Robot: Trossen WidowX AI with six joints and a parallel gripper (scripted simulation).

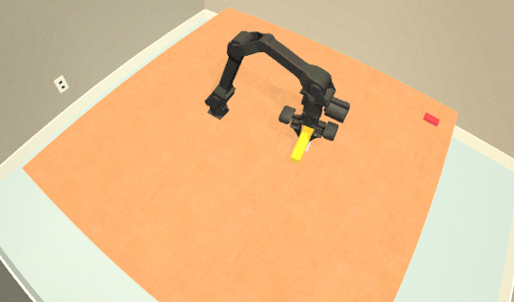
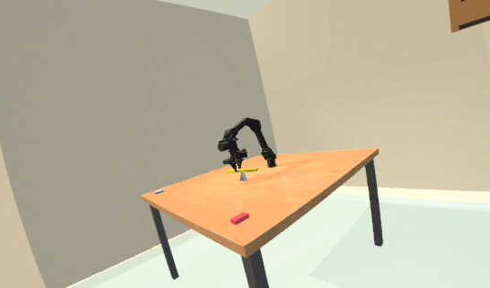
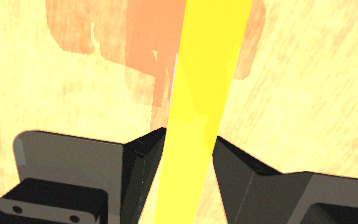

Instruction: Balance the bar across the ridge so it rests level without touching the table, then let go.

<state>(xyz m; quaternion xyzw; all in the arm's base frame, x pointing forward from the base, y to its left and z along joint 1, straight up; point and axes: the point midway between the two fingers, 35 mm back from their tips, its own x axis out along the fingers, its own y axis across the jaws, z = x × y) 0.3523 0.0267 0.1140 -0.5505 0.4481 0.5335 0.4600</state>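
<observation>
Yellow bar [image 1: 300, 147] [image 2: 252, 170] [image 3: 205, 60], seemingly stiff and light, lies over the grey ridge [image 1: 308, 147] [image 2: 243, 177], reaching toward seven o'clock from above, its sides, best gripped near mid-length, loosely flanked by the barely parted, unclamped pincer [image 1: 306, 135] [image 2: 237, 170] [image 3: 189, 137].

Bright, washed-out yellow glare around the wrist view's bar [image 3: 205, 75]; faint tabletop [image 1: 226, 199] shadows.
</observation>
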